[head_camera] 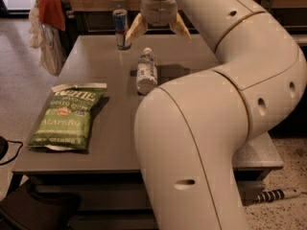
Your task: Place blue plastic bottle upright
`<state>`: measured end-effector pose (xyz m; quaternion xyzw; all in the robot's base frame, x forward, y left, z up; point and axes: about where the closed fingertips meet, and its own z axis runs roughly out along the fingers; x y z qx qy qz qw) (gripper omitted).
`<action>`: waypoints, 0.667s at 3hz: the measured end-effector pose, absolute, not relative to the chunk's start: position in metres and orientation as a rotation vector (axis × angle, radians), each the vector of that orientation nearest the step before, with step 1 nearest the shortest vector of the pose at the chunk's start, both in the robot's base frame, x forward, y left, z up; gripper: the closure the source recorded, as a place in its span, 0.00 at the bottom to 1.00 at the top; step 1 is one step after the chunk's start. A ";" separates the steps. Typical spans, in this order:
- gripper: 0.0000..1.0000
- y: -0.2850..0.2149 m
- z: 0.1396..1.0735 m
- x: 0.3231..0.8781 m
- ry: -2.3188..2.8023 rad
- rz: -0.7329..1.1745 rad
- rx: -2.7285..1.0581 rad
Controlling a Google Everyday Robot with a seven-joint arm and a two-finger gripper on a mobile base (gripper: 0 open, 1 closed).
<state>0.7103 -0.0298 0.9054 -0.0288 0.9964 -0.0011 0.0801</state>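
The hand [158,30], spread wide (holding nothing), hangs just past the cap of the blue plastic bottle [146,72] lying on the counter [96,61].

A: We lose the right half of the grey tabletop [115,143] behind the bulky cream robot arm [206,128].
B: Agreed. Our two-finger tan gripper [158,39] hangs near the cap end of the clear plastic bottle [146,72], its wrist cropped by the top edge. We can't read the label print.
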 end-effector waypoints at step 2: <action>0.00 -0.010 0.870 0.697 3.084 0.086 -0.169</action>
